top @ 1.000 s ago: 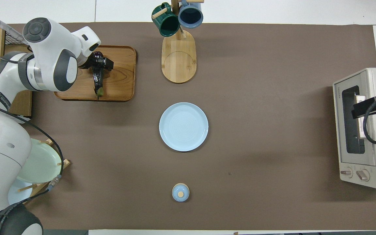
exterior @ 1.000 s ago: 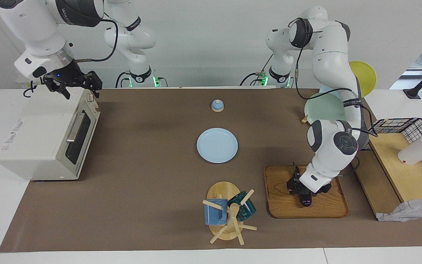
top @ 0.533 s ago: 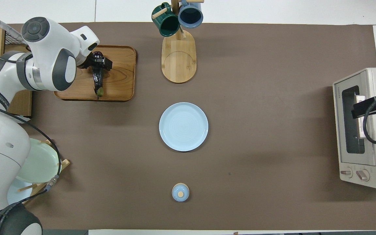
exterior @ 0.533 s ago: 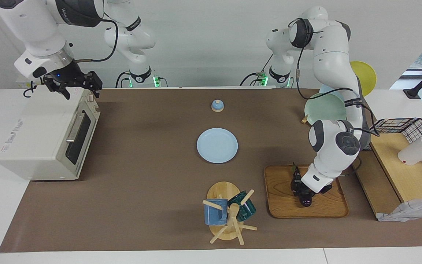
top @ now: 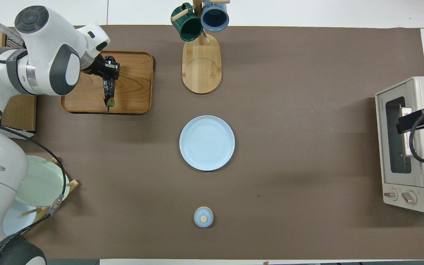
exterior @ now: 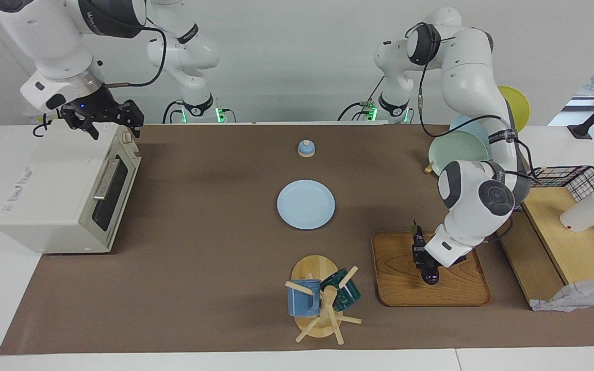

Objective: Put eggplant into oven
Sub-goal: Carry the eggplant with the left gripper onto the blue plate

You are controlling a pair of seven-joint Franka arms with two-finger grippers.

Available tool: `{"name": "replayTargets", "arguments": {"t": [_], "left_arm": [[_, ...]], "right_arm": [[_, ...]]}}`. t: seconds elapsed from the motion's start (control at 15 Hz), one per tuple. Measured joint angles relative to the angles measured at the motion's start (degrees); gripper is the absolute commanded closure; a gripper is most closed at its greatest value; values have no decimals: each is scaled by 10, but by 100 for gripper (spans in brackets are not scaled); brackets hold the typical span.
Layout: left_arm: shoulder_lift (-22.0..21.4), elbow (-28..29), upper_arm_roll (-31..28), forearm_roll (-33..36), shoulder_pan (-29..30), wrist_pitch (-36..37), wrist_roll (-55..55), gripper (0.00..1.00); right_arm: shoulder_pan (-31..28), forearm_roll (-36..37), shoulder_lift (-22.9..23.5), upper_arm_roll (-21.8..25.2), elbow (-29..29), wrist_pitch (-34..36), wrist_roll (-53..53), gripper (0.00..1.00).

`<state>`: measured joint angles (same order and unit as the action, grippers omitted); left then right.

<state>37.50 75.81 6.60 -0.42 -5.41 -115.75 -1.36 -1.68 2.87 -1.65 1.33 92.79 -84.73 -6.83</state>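
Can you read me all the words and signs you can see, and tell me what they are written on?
"TOSHIBA", I think, in small grey letters on the front of the oven, beside its glass door; too small to be sure.
A red warning sticker with a triangle sign on the oven top by the knobs; its words are too small to read.
Grey printing on the oven's top panel: blurred, not readable.
White lettering on the robot arms: too small to read.

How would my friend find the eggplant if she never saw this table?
Look for the wooden tray at the left arm's end of the table. The eggplant is over it, gripped by the left hand. It is long, shiny, dark purple, with a green stem.
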Motion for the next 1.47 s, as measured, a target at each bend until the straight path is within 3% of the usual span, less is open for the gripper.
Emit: {"name": "replayTargets", "arguments": {"t": [0.4, 0.73, 1.2, 1.47], "left_arm": [[-115, 16, 4, -32, -34, 118, -92, 100], [-177, 84, 7, -48, -119, 123, -197, 100], [-214, 304, 8, -51, -263, -115, -302, 100], [-187, 341, 7, -51, -294, -182, -314, 100]], "right_arm": [[0, 0, 0, 0, 0, 0, 0, 0], [0, 0, 0, 0, 0, 0, 0, 0], [0, 0, 0, 0, 0, 0, 0, 0], [0, 0, 0, 0, 0, 0, 0, 0]]}}
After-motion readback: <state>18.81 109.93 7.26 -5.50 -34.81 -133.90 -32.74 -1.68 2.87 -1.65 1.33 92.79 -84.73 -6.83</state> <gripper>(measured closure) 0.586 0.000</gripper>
